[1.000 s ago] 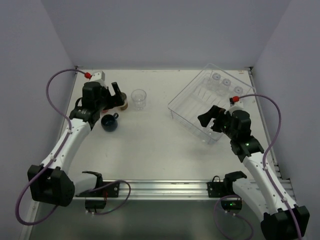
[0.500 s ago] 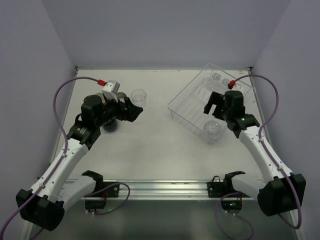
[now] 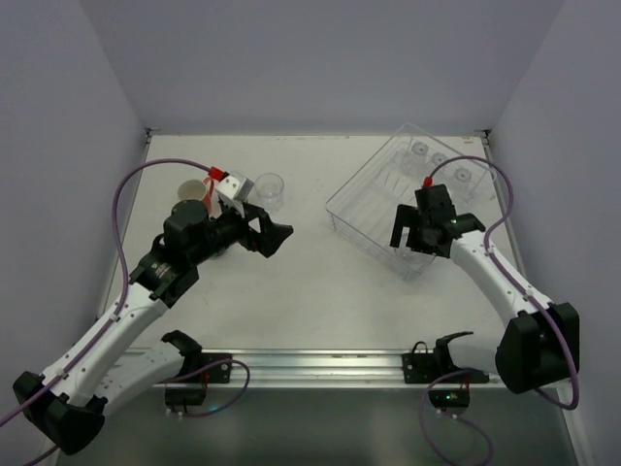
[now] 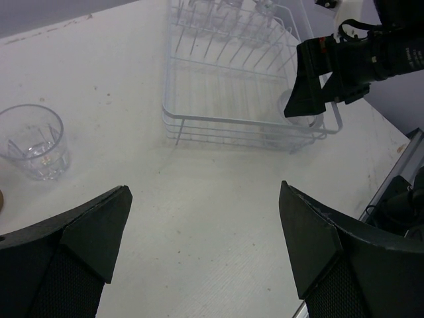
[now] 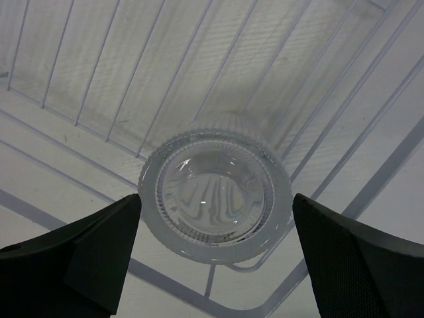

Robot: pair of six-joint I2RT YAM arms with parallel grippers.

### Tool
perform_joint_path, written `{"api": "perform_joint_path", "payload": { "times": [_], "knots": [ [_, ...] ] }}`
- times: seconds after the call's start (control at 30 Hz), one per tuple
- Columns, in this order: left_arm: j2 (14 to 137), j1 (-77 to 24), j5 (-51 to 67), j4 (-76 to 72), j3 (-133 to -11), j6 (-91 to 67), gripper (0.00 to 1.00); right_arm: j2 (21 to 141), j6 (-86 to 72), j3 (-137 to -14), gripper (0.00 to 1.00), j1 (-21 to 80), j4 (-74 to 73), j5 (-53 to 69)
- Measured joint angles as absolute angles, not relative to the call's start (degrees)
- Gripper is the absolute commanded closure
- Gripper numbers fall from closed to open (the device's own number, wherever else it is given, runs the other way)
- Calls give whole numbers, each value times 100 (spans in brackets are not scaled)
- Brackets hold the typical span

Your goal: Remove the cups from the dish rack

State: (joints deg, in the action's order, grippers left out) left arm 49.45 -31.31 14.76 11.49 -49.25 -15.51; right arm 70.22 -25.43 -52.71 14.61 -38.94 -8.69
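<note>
Moved: left arm has swung from the cups at 10 o'clock toward the table [image 3: 320,282] middle; right gripper [image 3: 409,233] has come to the rack's near corner.
Left gripper [image 4: 204,192]: fingers wide, nothing between them, above bare table.
Right gripper [image 5: 215,199]: fingers wide, at 9 and 3 o'clock of a tumbler [image 5: 215,195]; contact cannot be told.
Rack [image 3: 374,184]: at 2 o'clock of the table, with far tumblers [image 3: 439,160] at its far end.
Unloaded: clear cup [image 3: 269,189] and beige cup [image 3: 187,191], at 11 o'clock.
</note>
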Motion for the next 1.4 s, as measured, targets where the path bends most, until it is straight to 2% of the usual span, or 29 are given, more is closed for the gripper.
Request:
{"api": "perform_joint_path", "payload": {
  "times": [0.67, 0.77, 0.93, 1.2, 1.33, 1.4],
  "knots": [
    [4928, -3277, 1332, 1166, -4895, -1520, 0, 8176, -2587, -5972, 1, 1752, -3708, -884],
    [4982, -3277, 1319, 1168, -4895, -1520, 0, 8473, -2611, -6104, 6, 1752, -3503, -923],
    [5083, -3277, 1288, 1170, -4895, -1520, 0, 8739, -2613, -6366, 7, 1752, -3148, -1037],
    [5242, -3275, 1260, 1184, -4895, -1522, 0, 8213, -2663, -6014, 8, 1752, -2720, -1210],
    [5306, -3275, 1262, 1184, -4895, -1525, 0, 7690, -2751, -5544, 1, 1741, -2709, -1079],
    [5339, -3267, 1264, 1184, -4895, -1525, 0, 7516, -2816, -5433, 1, 1741, -2700, -908]
  ]
}}
